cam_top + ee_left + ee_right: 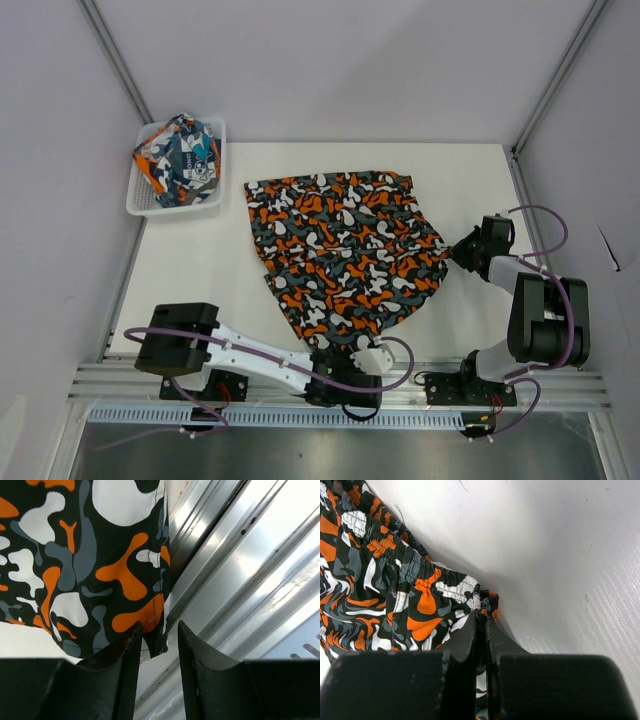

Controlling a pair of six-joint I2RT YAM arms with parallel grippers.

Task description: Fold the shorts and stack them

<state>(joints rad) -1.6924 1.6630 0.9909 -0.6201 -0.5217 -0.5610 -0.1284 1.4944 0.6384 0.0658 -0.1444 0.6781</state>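
Observation:
The camouflage shorts (345, 250) lie spread on the white table, waistband to the right. My right gripper (455, 250) is shut on the waistband's near corner; in the right wrist view the elastic (395, 590) bunches between the closed fingers of this gripper (482, 617). My left gripper (372, 358) sits at the hem's near corner by the table's front edge. Seen from the left wrist, this gripper (159, 627) has its fingers apart, with the hem corner (100, 555) hanging between the tips, not pinched. The teal-blue graphic shorts (185, 160) lie bundled in the basket.
A white mesh basket (135, 208) stands at the table's back left corner. An aluminium rail (340, 385) runs along the front edge, right under the left gripper, where it shows as bright ribbed metal (250, 580). Grey walls enclose the table.

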